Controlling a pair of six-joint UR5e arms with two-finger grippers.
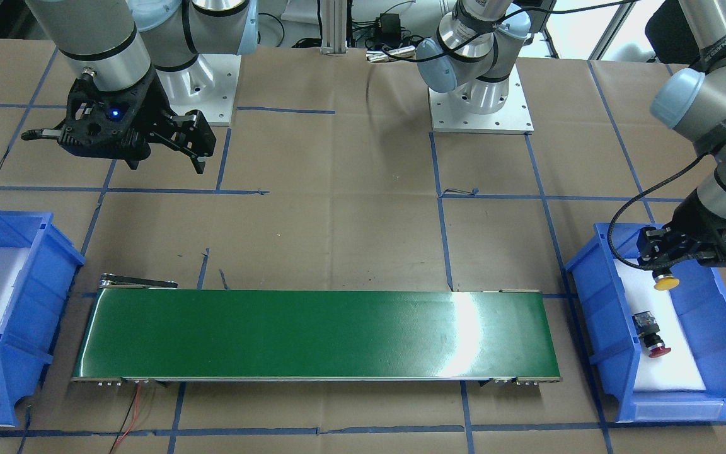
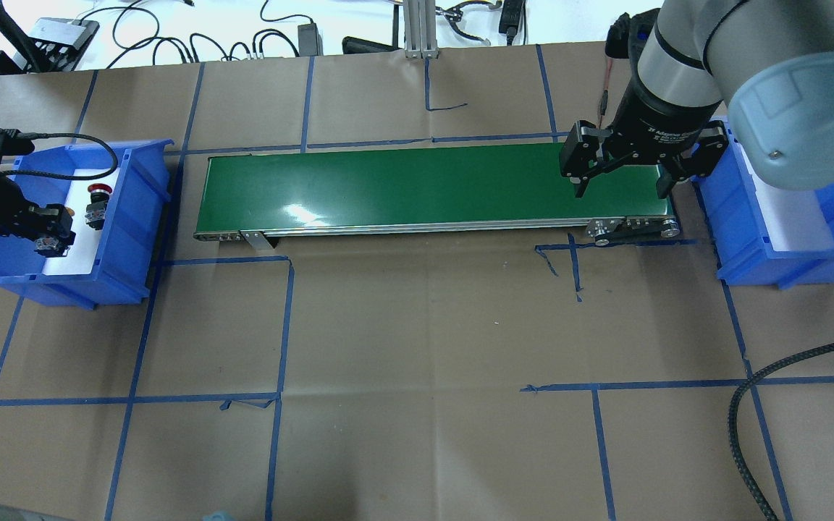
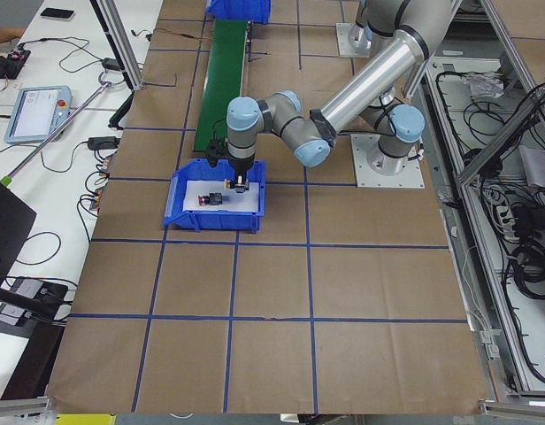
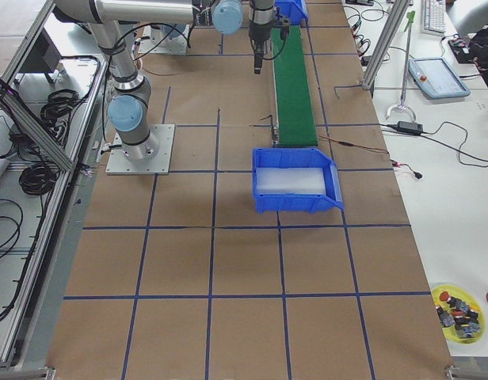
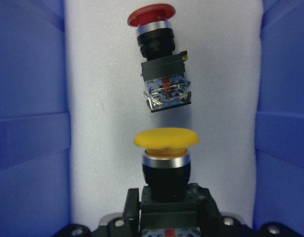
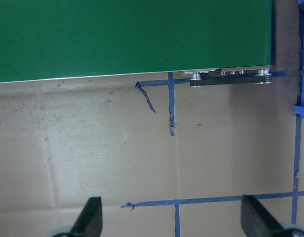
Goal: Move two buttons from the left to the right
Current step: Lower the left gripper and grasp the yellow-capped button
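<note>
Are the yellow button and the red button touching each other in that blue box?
Apart. The left wrist view shows a strip of white padding between the yellow button and the red button.

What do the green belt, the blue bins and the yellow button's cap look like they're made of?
Belt: probably rubber or PVC, smooth and semi-glossy, given the bright glare patch.
Bins: likely moulded hard plastic; uniform blue, ribbed walls.
Yellow button cap: smooth matte plastic, seemingly, above a shiny metal-looking ring.
</note>
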